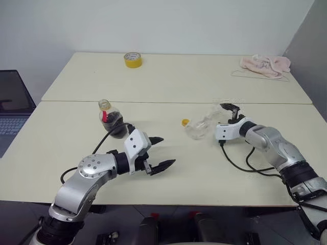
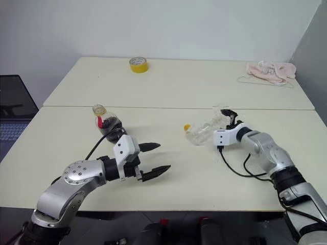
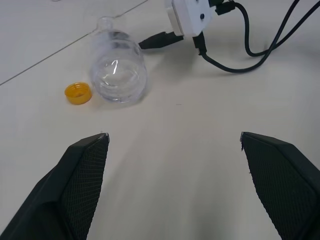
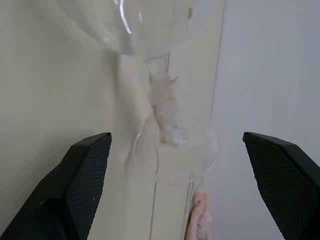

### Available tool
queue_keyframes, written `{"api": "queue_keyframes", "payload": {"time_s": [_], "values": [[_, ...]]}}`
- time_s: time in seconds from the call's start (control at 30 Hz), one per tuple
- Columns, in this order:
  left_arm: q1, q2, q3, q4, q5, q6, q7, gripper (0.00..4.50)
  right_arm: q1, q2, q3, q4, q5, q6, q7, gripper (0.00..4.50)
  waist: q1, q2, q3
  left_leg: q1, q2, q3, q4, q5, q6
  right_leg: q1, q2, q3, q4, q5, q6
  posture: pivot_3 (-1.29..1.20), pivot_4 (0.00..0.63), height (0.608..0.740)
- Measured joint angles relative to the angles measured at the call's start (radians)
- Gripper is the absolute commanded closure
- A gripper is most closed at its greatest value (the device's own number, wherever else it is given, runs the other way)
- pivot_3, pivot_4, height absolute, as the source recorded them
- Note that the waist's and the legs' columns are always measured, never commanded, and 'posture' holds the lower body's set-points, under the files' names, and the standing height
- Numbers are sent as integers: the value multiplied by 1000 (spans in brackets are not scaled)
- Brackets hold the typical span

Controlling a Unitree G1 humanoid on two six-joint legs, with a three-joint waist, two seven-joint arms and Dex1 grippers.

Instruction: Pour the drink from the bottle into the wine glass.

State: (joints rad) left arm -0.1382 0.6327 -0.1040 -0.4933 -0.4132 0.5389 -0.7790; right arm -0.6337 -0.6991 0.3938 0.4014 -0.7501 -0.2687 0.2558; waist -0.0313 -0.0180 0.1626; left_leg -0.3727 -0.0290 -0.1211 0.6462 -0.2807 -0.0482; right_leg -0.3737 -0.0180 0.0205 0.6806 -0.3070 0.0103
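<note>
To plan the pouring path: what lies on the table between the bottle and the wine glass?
The yellow cap, close to the wine glass; otherwise bare table from the bottle, in the left eye view.

The left tool hangs over the near bench, fingers spread. Just behind it stands the bottle, uncapped, drink in its lower part. To its right lies the glass on its side, the cap just left of its bowl. The right tool sits at the glass's foot end, fingers wide either side of the stem. Far behind, on the rear bench, lie a tape roll and a cloth.
</note>
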Motion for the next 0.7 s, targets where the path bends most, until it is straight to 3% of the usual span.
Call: {"api": "queue_keyframes", "payload": {"time_s": [0.27, 0.7], "values": [[-3, -1, -1, 0, -6, 1, -1, 52, -57, 14, 31, 109, -22, -75, -21, 0, 0, 0, 0, 0, 0, 0, 0, 0, 0, 0, 0, 0, 0, 0, 0, 0, 150, 740], [-29, -3, 0, 1, -24, 25, -13, 52, -210, 125, 111, 354, -97, -123, -132, 0, -3, 0, 0, 2, 0, 3, 0, 0, 0, 0, 0, 2, 1, 0, 0, 0, 150, 740]]}}
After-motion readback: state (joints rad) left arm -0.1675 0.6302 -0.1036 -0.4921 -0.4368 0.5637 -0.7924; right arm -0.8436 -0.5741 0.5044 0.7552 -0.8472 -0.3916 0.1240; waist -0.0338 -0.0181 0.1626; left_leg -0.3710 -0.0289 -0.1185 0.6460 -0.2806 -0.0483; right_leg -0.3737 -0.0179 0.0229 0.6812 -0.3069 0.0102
